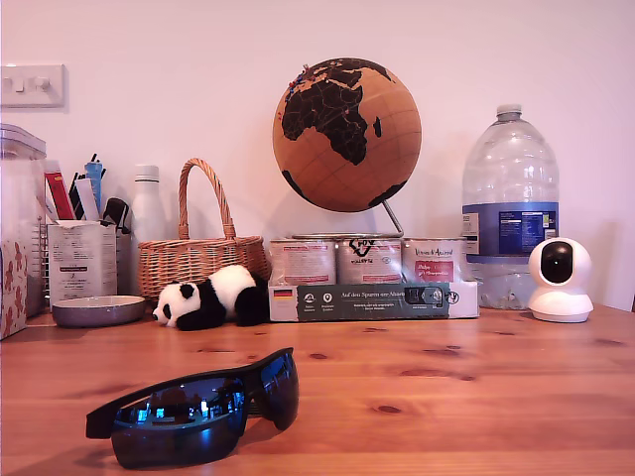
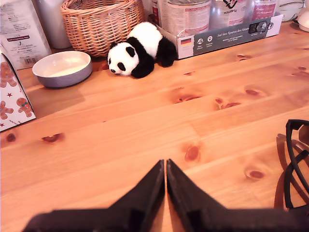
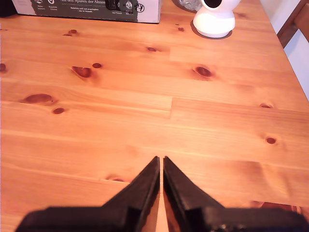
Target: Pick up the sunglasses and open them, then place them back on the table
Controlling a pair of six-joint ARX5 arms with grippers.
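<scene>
one pair of black wraparound sunglasses [image 1: 203, 407] lies on the orange-brown pine tabletop [image 1: 446, 387], both end effectors closed and empty.

exterior view: the glasses sit near the front edge toward the exterior view's left, blue-mirrored lenses facing the camera, well in front of a black-and-white plush panda [image 1: 210, 297]. first wrist view: my first end effector [image 2: 165, 166] has its jaws pressed together over bare wood, the glasses' slim arms [image 2: 295, 162] off to one side. second wrist view: my second end effector [image 3: 161, 163] is likewise closed, holding nothing, a white round camera [image 3: 215, 17] far beyond.
</scene>
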